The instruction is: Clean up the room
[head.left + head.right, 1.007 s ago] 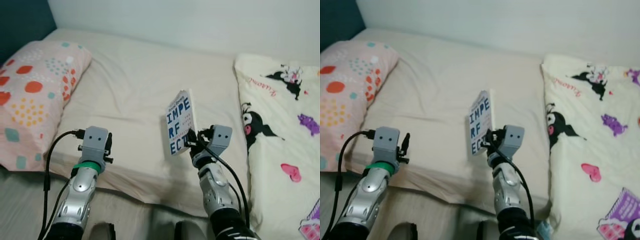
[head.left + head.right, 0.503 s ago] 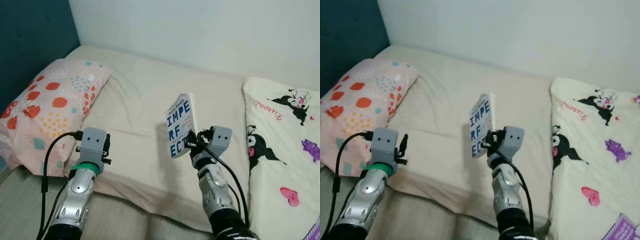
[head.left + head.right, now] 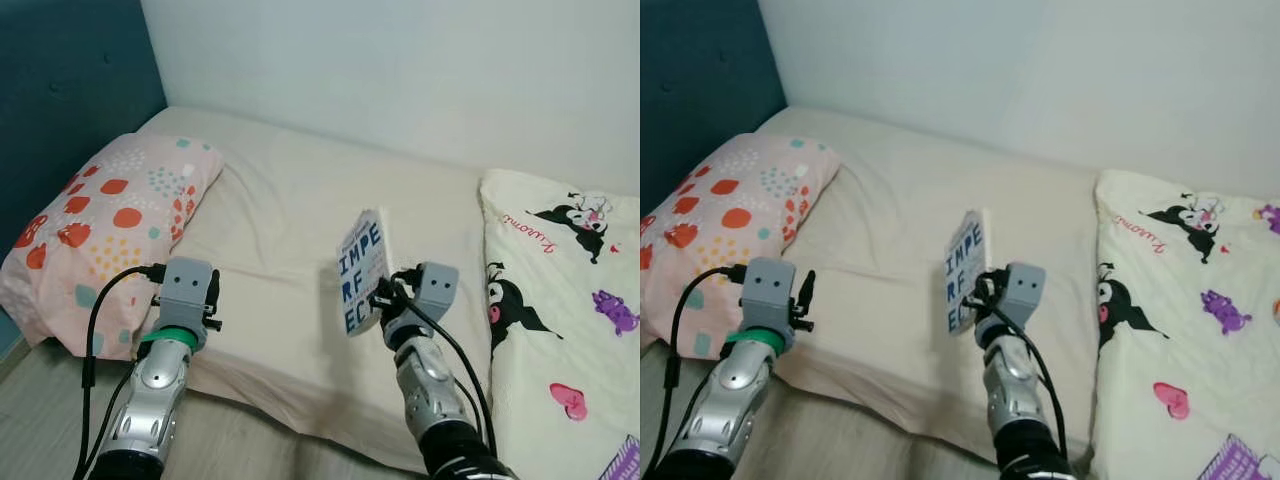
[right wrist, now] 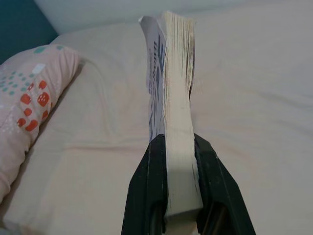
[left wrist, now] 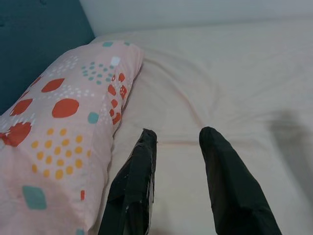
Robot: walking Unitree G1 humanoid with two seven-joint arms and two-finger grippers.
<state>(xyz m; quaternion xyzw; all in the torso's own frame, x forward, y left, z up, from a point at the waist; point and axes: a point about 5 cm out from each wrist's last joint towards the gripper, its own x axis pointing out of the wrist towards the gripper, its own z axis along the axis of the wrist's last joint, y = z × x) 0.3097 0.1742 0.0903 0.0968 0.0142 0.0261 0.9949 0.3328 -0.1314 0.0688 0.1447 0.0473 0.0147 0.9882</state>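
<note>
A paperback book [image 3: 362,270] with a white cover and large blue letters stands upright above the cream bed sheet [image 3: 290,220], held by its lower edge. My right gripper [image 3: 385,297] is shut on the book [image 4: 176,112], one black finger on each side of the pages. My left gripper [image 5: 178,139] hovers open over the sheet beside the spotted pillow [image 5: 54,132], with nothing between its fingers. Its wrist [image 3: 188,290] shows at the lower left of the head view.
A pink pillow [image 3: 105,225] with orange and teal dots lies at the left by a dark teal headboard [image 3: 60,90]. A white cartoon-print blanket [image 3: 565,300] covers the right of the bed. A pale wall [image 3: 400,70] runs behind. The bed's front edge [image 3: 270,400] is near my arms.
The camera has lifted and turned left, so the headboard and wall show more. The book stays in my right gripper, carried slightly higher. The left arm has risen too.
</note>
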